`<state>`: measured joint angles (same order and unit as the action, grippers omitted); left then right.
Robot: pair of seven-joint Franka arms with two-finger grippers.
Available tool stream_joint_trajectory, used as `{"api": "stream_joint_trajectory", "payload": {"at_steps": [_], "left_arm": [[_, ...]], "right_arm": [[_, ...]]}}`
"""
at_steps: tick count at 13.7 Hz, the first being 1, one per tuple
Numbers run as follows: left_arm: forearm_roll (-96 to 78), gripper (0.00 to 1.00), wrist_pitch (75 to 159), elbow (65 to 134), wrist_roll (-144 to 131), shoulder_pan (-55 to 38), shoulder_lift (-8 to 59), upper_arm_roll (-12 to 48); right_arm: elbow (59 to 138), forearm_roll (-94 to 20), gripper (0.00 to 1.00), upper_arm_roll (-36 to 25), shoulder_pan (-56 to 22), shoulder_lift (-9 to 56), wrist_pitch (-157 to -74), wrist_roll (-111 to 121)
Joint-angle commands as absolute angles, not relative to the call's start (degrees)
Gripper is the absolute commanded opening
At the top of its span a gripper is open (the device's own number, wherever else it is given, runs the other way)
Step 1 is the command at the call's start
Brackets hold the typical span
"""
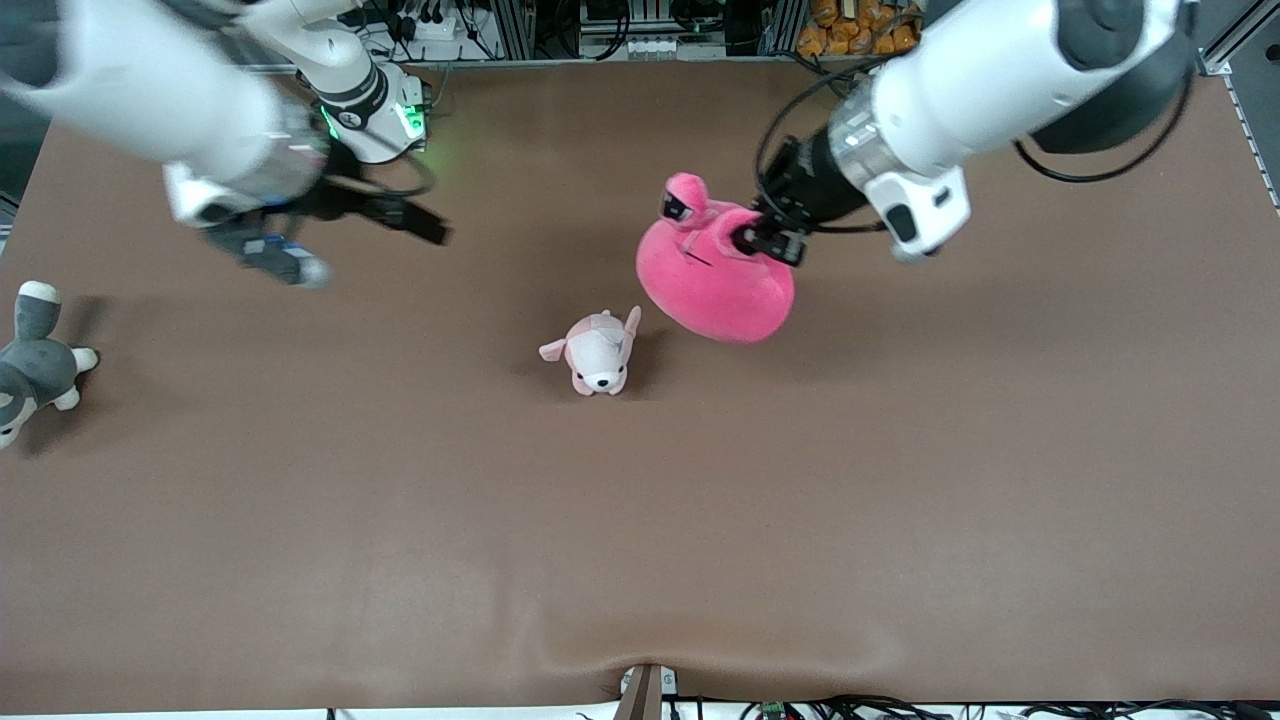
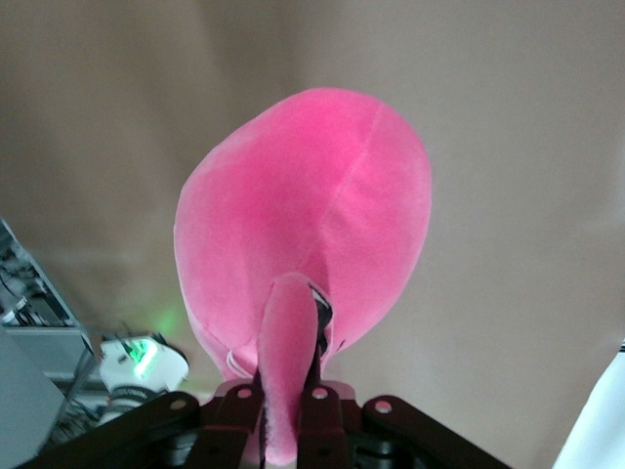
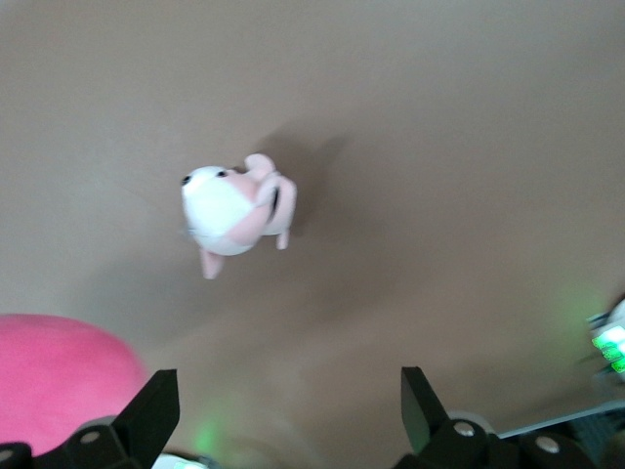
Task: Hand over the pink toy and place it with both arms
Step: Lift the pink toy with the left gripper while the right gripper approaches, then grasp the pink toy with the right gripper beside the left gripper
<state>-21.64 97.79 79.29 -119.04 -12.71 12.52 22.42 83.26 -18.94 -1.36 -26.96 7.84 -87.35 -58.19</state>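
The pink toy [image 1: 712,278], a round hot-pink plush with black eyes, hangs in the air over the middle of the table. My left gripper [image 1: 752,238] is shut on a nub of it; in the left wrist view the toy [image 2: 312,225] hangs below the gripper [image 2: 289,401], its nub pinched between the fingers. My right gripper [image 1: 400,215] is open and empty, up over the table toward the right arm's end. In the right wrist view the gripper [image 3: 283,410] shows wide-spread fingers, with an edge of the pink toy [image 3: 54,376] at the side.
A small pale pink-and-white puppy plush [image 1: 598,352] lies on the brown table beside the pink toy, nearer to the front camera; it also shows in the right wrist view [image 3: 234,210]. A grey-and-white plush [image 1: 35,360] lies at the right arm's end.
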Motion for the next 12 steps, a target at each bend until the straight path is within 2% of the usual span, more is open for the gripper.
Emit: {"api": "stream_joint_trajectory", "payload": {"at_steps": [1, 6, 9, 10, 11, 12], "left_arm": [[-21.71, 0.00, 100.63, 76.82, -128.21, -17.04, 14.76, 21.80], [-21.45, 0.00, 103.62, 76.82, -138.50, -20.56, 17.31, 21.53], [-21.53, 0.00, 103.80, 76.90, -140.62, -21.01, 17.75, 21.62], [-21.62, 0.00, 103.80, 76.82, -141.76, -21.01, 18.01, 21.62], [-21.62, 0.00, 104.06, 76.82, -142.99, -21.01, 18.19, 21.71], [-21.71, 0.00, 104.41, 76.90, -144.04, -21.01, 18.45, 21.71]], "right_arm": [[81.30, -21.61, 1.00, -2.20, -31.10, 9.84, -90.60, -69.05], [80.42, -29.61, 1.00, -2.28, -32.26, 10.11, -91.05, -78.30], [80.16, -29.97, 1.00, -2.29, -33.39, 10.98, -93.50, -79.10], [80.16, -29.80, 0.98, -2.29, -33.66, 12.03, -94.21, -79.19], [80.07, -29.62, 0.90, -2.29, -33.92, 13.09, -94.39, -79.10], [80.16, -29.36, 0.86, -2.29, -34.62, 13.53, -95.26, -79.10]]}}
